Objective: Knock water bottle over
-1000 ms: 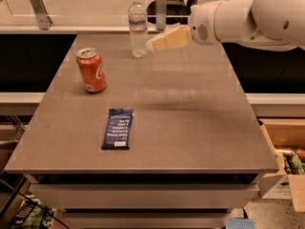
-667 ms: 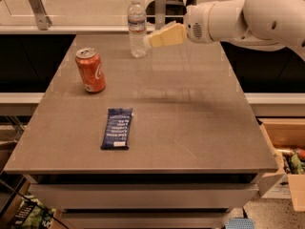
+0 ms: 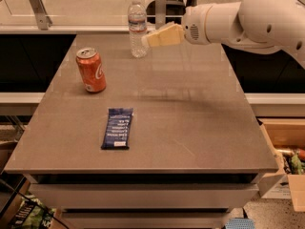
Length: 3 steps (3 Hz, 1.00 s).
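Water bottle [image 3: 137, 27] is standing upright at the 12 o'clock end of the table [image 3: 190, 104]. Gripper [image 3: 151, 38] is hovering at its 3 o'clock, poss. touching; open/closed can't tell. Am judging: push toward 9 o'clock, contacting higher, so it's tipping, not sliding.

this looks like a robot test space in a lab or office, not a home. a plain grey table [image 3: 190, 118] with flat panels under its front edge fills the middle of the frame. on it are a water bottle [image 3: 137, 25], an orange soda can [image 3: 90, 70] and a blue-wrapped snack bar [image 3: 117, 128]. a white robot arm [image 3: 248, 15] fills the upper right, its gripper [image 3: 147, 39] at top centre just beside the bottle. an open cardboard box [image 3: 286, 149] sits at lower right by a speckled floor [image 3: 271, 211], and a metal bracket [image 3: 38, 6] stands at upper left.
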Available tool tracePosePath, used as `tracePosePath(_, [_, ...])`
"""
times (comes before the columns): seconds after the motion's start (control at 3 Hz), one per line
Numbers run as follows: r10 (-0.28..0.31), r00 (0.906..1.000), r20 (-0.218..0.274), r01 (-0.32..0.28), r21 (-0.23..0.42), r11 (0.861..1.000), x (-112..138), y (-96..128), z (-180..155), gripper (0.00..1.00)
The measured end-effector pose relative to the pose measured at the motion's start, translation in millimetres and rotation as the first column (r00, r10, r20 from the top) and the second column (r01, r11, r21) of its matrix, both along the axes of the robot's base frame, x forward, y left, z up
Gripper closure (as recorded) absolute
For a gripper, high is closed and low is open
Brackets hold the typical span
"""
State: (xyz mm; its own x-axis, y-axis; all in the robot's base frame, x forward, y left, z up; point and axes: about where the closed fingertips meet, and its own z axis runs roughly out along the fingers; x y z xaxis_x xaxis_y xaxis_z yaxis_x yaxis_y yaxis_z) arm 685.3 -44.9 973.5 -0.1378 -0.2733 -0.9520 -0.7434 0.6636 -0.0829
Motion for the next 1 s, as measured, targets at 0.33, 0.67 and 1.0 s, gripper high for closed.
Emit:
tracePosePath(0.33, [-0.018,0.9997,0.014,0.018,0.047,0.999,14,3,-9,0.00])
tracePosePath(0.67, [-0.027,0.9991,0.033,0.024,0.099,0.995,29,10,-21,0.00])
tracePosePath(1.0, [-0.025,0.9990,0.038,0.020,0.130,0.991,46,19,-31,0.00])
